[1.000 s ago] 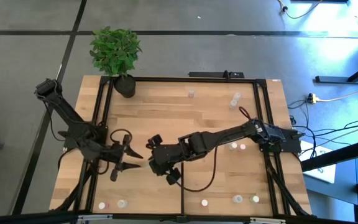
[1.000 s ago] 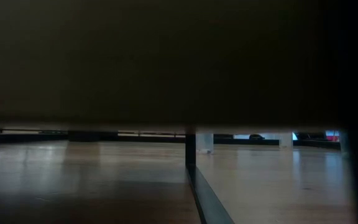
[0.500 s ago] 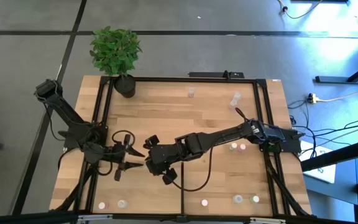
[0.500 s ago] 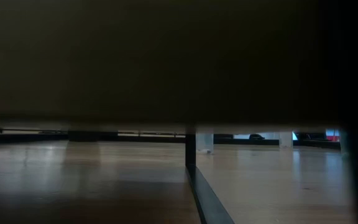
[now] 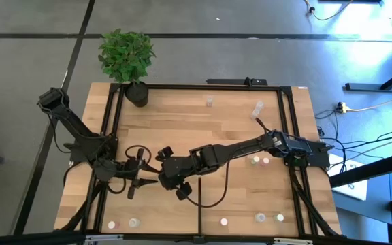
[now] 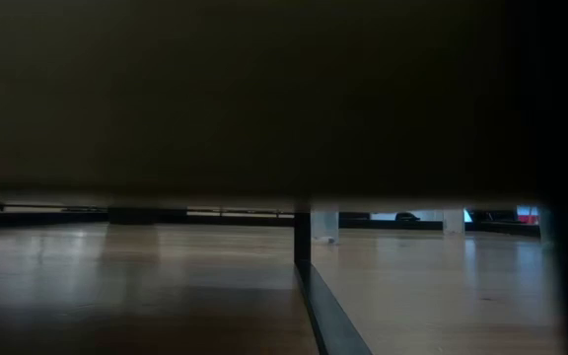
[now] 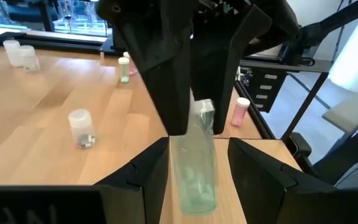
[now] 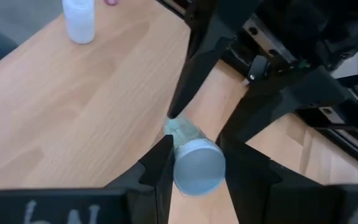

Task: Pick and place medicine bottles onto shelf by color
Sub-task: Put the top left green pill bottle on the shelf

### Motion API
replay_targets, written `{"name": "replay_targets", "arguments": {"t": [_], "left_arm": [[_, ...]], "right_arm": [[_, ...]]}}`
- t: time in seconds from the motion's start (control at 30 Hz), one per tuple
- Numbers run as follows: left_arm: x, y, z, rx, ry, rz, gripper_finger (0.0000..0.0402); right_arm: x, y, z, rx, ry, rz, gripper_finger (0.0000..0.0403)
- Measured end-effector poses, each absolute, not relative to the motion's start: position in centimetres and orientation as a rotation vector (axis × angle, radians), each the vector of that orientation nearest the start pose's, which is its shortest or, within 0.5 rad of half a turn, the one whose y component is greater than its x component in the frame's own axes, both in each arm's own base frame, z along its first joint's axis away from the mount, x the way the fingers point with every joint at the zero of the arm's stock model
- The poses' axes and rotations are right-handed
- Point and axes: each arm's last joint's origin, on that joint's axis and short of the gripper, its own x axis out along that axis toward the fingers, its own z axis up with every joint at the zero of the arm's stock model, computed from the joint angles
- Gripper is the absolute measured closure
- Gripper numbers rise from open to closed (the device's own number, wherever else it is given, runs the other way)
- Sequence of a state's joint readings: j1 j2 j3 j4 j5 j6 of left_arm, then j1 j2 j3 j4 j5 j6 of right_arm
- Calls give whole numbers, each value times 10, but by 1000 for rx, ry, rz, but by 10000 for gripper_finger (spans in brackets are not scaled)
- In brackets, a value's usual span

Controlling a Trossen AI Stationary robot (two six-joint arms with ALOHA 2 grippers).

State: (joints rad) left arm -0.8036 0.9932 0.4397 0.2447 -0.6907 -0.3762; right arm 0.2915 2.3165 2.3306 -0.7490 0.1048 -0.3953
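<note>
A small clear bottle (image 7: 193,177) with a pale cap (image 8: 197,165) is held above the shelf (image 5: 182,129), a light-wood panel with black rails. Only my right gripper is shut on it. The grippers meet near the shelf's middle left: my left gripper (image 5: 146,181) comes from the left and my right gripper (image 5: 160,178) from the right. Other medicine bottles stand apart on the wood: three at the far side (image 5: 209,102) (image 5: 257,109), a pair by the right arm (image 5: 255,160), and several along the near edge (image 5: 133,222) (image 5: 260,218). My left gripper has the bottle's clear body at its bottom end (image 7: 191,186) between its two open fingers (image 7: 148,177), not yet pinched. It comes roughly level from the table's left, with the fingers lying along the bottle. The bottle is clear of the wood. My right gripper pinches the cap end (image 8: 194,155) between its two fingers (image 8: 157,168). It slants down from the table's right, and the fingers lie along the bottle. The cap faces back toward its wrist and the body points away, into my left gripper.
A black plant pot (image 5: 137,93) with a green plant stands at the far left corner. A short black divider bar (image 5: 199,218) rises from the near rail. Cables lie off the right edge. The low view shows the board, divider and pale bottles under a dark mass.
My right gripper has shifted a little toward the table's left and down, closing on my left gripper. Neither gripper's finger gap has changed.
</note>
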Motion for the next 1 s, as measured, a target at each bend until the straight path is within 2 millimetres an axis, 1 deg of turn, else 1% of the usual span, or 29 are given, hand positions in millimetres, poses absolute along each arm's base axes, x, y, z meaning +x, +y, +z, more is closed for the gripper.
{"name": "replay_targets", "arguments": {"t": [0.2, 0.37, 0.57, 0.8, 1.0], "left_arm": [[152, -133, 217, -197, 264, -63, 243], [149, -136, 217, -221, 274, -79, 243], [145, -140, 217, -222, 275, -102, 243], [143, -141, 217, -218, 259, -77, 243], [143, -141, 218, -223, 255, -73, 243]], "right_arm": [[492, 151, 296, -509, 681, 372, 280], [490, 150, 293, -512, 709, 379, 280], [499, 146, 272, -541, 755, 403, 280], [507, 145, 246, -548, 802, 448, 280], [506, 146, 240, -540, 828, 483, 280]]}}
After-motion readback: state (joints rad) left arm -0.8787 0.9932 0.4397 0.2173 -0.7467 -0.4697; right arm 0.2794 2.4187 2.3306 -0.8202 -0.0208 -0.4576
